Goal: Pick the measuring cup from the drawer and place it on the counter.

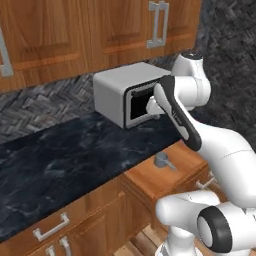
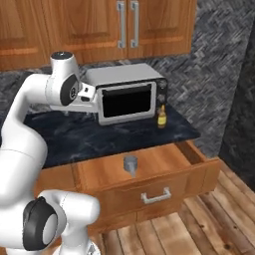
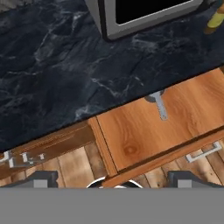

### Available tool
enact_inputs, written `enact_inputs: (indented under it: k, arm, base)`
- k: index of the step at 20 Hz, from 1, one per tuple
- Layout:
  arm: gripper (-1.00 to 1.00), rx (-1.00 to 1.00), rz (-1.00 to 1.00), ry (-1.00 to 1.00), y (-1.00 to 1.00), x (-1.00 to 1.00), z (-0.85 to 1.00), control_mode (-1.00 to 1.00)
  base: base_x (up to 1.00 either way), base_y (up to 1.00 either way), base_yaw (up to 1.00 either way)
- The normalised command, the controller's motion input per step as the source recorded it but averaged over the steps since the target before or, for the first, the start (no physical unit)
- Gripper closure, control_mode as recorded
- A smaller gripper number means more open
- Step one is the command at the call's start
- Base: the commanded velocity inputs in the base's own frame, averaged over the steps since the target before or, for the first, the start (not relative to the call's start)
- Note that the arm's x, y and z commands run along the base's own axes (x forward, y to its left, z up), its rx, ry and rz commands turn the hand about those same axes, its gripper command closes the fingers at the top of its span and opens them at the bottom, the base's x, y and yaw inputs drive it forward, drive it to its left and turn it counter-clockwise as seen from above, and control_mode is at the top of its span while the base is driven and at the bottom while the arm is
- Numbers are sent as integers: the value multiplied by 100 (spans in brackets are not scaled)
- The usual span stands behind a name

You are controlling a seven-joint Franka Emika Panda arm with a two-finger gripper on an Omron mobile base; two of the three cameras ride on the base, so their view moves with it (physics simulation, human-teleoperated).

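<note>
Left base view: drawer [image 1: 150, 176] pulled open below counter [image 1: 75, 155], right of centre. Measuring cup [image 1: 162, 160] lying on drawer's wooden bottom near far edge, handle pointing right and near. Microwave [image 1: 129, 93] at far side of counter, against herringbone wall [image 1: 35, 107]. Wooden cabinet doors [image 1: 75, 35] above. Arm raised in front of microwave; gripper itself not made out.

Right base view: drawer [image 2: 159, 167] open under counter [image 2: 124, 134], metal pull [image 2: 156, 195] on near face. Measuring cup [image 2: 130, 165] inside, left of centre, close under counter's edge. Small yellow bottle [image 2: 161, 117] on counter just right of microwave [image 2: 130, 94]. Arm high at left, hand beside microwave's left end.

Hand view: looking down from well above. Gripper [image 3: 113, 180] with fingertips [image 3: 42, 178] set wide apart, nothing between. Measuring cup [image 3: 158, 101] half tucked under counter [image 3: 65, 65] edge, handle stretching out across drawer [image 3: 144, 131] bottom. Wooden floor [image 3: 78, 162] beyond drawer front.
</note>
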Motion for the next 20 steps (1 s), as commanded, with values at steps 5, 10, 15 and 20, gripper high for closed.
enact_inputs:
  k: [5,10,15,20]
  arm:
    - [-100,0,0,0,0,0,0,100]
    - [-100,0,0,0,0,0,0,100]
    - [-100,0,0,0,0,0,0,100]
    - [-100,0,0,0,0,0,0,100]
  base:
    - [-11,47,-53]
    - [-2,58,-52]
    - [0,63,-50]
    - [0,62,-43]
